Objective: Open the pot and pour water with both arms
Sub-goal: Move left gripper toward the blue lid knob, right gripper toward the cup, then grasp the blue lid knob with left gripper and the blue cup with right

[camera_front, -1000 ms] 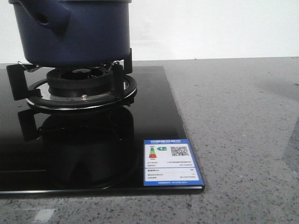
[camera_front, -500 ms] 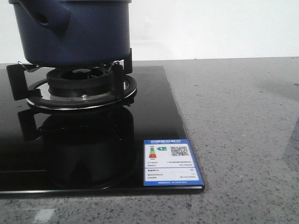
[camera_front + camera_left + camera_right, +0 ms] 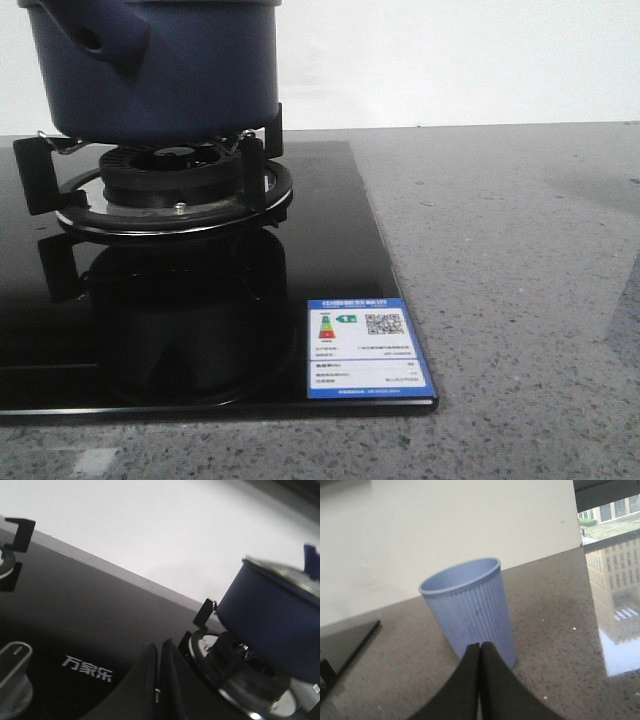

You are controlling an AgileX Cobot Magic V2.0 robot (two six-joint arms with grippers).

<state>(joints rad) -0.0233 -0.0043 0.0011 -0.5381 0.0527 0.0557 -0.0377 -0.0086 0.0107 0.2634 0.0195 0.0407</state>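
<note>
The dark navy-blue pot [image 3: 160, 70] stands on the gas burner's black supports at the front view's upper left, its stubby holed handle [image 3: 100, 35] facing me. The left wrist view shows the pot [image 3: 272, 617] with a glass lid [image 3: 290, 572] and blue knob [image 3: 312, 560] on it. My left gripper [image 3: 159, 647] is shut and empty, low over the black glass hob, apart from the pot. My right gripper [image 3: 480, 647] is shut and empty, just in front of a pale blue ribbed cup [image 3: 470, 607] upright on the counter. Neither gripper shows in the front view.
The black glass hob [image 3: 330, 230] lies on the grey speckled counter [image 3: 520, 280], a blue energy label [image 3: 370, 348] at its near right corner. A stove knob [image 3: 12, 672] and a second burner support [image 3: 17, 535] show in the left wrist view. A white wall stands behind.
</note>
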